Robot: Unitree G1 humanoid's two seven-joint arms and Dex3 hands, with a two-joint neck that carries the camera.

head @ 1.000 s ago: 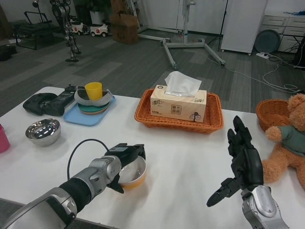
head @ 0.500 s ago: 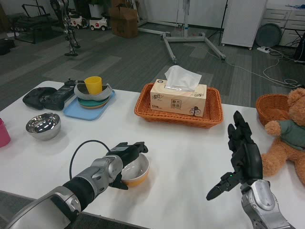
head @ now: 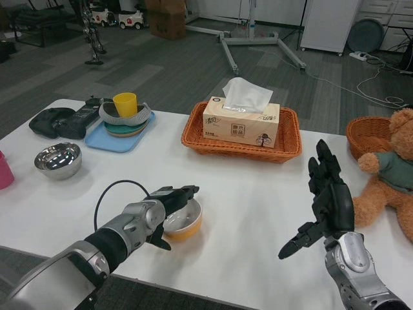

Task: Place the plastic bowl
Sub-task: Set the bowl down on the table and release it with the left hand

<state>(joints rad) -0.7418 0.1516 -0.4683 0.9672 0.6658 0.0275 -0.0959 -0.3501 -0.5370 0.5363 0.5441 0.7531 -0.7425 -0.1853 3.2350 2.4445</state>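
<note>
One round, glossy orange plastic bowl with white interior (head: pixel 181 219) rests on the table, its rim gripped by the left hand (head: pixel 169 201); the right hand (head: pixel 324 205) hovers upright, fingers spread.

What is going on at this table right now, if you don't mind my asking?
The robot is placing a plastic bowl, orange outside and white inside, on the white table. Its left hand lies over the bowl's left rim, with the bowl apparently resting on the table. Its right hand waits raised and open above the table to the right, holding nothing. Behind sit a wicker basket with a tissue box, a steel bowl and a teddy bear.
</note>
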